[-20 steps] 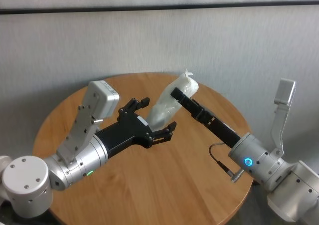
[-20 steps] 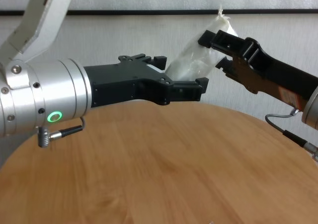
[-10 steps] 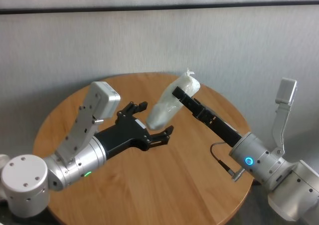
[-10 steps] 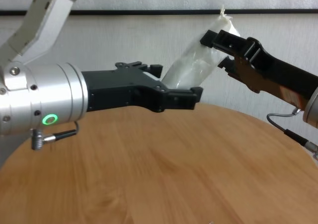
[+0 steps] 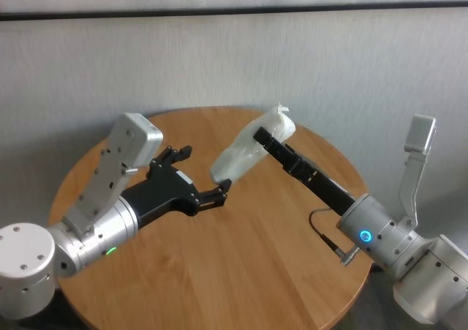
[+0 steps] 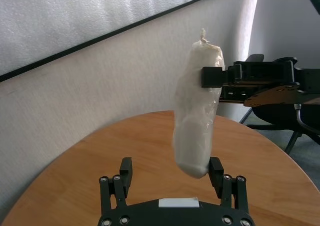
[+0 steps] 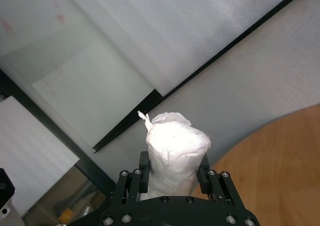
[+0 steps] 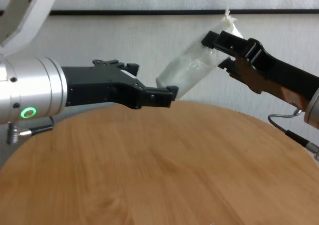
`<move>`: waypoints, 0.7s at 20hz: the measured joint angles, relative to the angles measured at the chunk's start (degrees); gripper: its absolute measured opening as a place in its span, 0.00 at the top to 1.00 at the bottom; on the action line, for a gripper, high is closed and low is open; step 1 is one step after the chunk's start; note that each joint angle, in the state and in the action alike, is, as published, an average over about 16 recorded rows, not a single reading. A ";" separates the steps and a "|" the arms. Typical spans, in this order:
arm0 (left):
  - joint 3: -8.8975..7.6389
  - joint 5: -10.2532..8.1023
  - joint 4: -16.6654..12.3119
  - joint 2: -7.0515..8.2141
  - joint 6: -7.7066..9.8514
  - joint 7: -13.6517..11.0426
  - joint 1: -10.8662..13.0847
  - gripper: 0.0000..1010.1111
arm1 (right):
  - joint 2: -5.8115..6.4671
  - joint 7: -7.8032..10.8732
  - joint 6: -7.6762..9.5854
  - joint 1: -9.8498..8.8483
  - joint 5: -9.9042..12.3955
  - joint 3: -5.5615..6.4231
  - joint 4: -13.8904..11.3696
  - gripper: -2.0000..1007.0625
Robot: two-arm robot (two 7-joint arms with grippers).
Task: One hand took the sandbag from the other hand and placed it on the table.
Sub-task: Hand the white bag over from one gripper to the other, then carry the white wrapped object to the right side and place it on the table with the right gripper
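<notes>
Left gripper [image 5: 199, 176] withdrawn, fingers spread; right gripper [image 7: 172, 177] clenching sandbag [image 5: 250, 148], wrist view confirms

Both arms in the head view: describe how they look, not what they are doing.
Left end effector: black, two-fingered, on a thick silver cylindrical wrist with a green glowing ring and a pale grey boxy link behind. Right end effector: long, slim and black, on a silver wrist with a blue ring and a thin looping cable.

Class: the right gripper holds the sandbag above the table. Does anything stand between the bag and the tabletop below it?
Nothing visible does. The sandbag hangs from the right gripper over bare table. The left gripper, jaws open, sits beside its lower end.
</notes>
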 joint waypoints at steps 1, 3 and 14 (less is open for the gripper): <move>-0.27 0.10 -0.26 0.07 0.31 0.23 0.15 0.01 | -0.02 0.00 -0.01 0.00 -0.02 0.04 0.03 0.46; -0.82 0.25 -0.79 0.17 0.84 0.66 0.49 0.01 | -0.04 0.01 -0.04 0.01 -0.04 0.12 0.07 0.46; -4.42 0.67 -4.76 0.28 3.47 3.57 3.28 0.01 | -0.19 0.17 -0.33 -0.03 -0.21 0.55 0.24 0.46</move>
